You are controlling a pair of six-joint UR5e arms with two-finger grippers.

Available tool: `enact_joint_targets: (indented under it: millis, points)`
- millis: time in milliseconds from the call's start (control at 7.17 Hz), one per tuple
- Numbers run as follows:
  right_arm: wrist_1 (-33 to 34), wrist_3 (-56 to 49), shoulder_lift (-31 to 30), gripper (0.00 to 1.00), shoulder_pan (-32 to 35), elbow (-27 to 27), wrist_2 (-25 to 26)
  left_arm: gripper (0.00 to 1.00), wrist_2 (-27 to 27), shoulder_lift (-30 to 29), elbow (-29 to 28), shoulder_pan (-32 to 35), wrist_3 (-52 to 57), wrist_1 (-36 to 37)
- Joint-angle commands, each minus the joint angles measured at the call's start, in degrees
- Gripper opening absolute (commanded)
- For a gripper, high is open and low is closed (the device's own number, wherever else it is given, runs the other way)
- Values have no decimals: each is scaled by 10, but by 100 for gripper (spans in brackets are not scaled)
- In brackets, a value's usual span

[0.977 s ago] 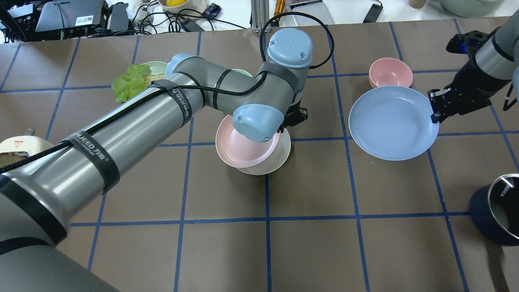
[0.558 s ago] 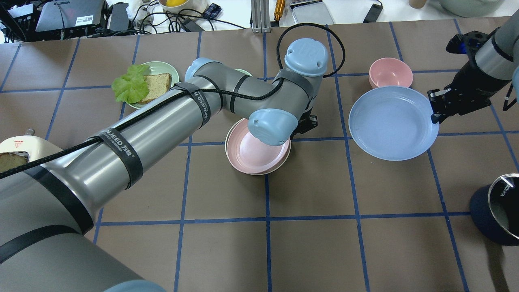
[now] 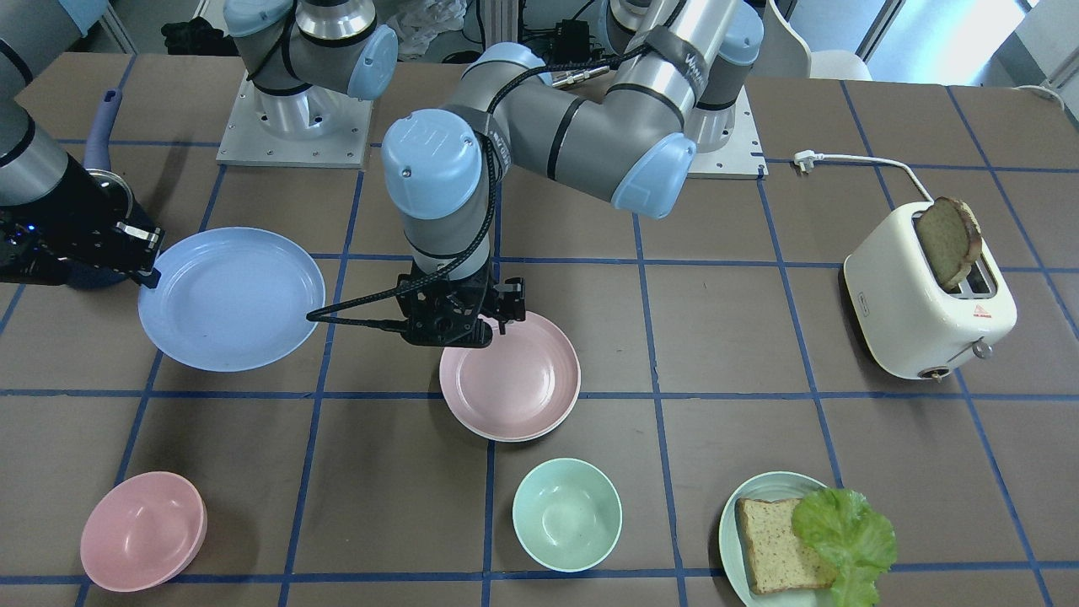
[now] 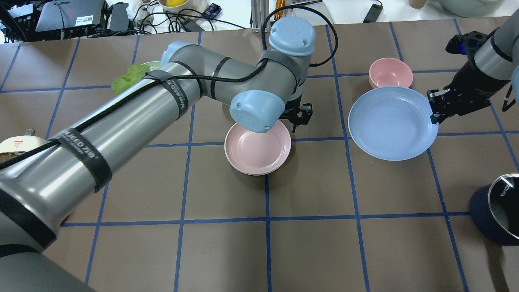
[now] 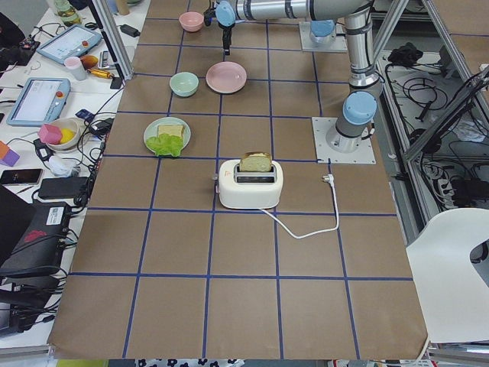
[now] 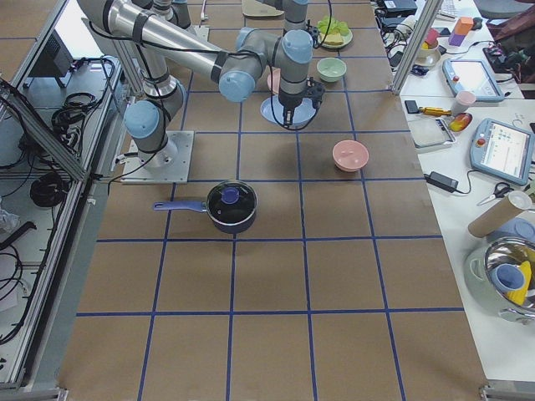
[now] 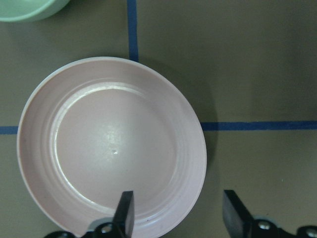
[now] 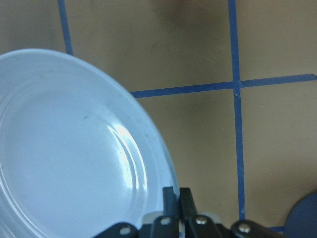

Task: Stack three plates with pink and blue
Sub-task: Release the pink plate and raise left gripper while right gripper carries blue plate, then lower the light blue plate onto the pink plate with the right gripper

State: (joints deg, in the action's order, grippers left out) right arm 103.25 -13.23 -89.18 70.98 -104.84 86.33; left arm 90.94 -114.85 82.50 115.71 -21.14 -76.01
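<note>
The pale pink plate [image 4: 258,151] lies at the table's middle, nested on the cream-white plate, of which only a thin rim [image 3: 499,437] shows. My left gripper [image 4: 302,117] is open and empty well above the pink plate's rim. In the left wrist view [image 7: 179,213] one finger is over the pink plate [image 7: 111,148] and the other outside it. The light blue plate [image 4: 392,123] lies to the right. My right gripper [image 4: 436,109] is shut on its right rim, as the right wrist view [image 8: 178,198] shows.
A pink bowl [image 4: 390,72] stands just behind the blue plate. A mint bowl [image 3: 566,514] and a mint plate [image 3: 732,527] with bread and lettuce stand on the far side. A toaster [image 3: 927,303] is at the left end, a dark pot [image 4: 498,215] at the near right.
My left arm lowered the pink plate until it nested centred on the cream plate, then let go and drew off with its jaws open. The right gripper and blue plate have not moved.
</note>
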Motion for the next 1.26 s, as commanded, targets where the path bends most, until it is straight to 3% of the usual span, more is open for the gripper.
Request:
enact_joint_targets:
  millis: [0,279,419,698,1116]
  points:
    - [7,118,6,0,76,-2,1,100,-15,51,2,-44,82,-62]
    - [50,230,33,0,169,0,2,100,-49,115,-1,-93,138,-129]
    - [103,286,69,0,207,2,5,100,-53,143,-1,-108,143,-135]
    - [149,387,122,0,265,19,4,100,-34,192,4,-153,152,-201]
    - [173,464,189,0,332,62,7,100,-23,228,11,-204,163,-233]
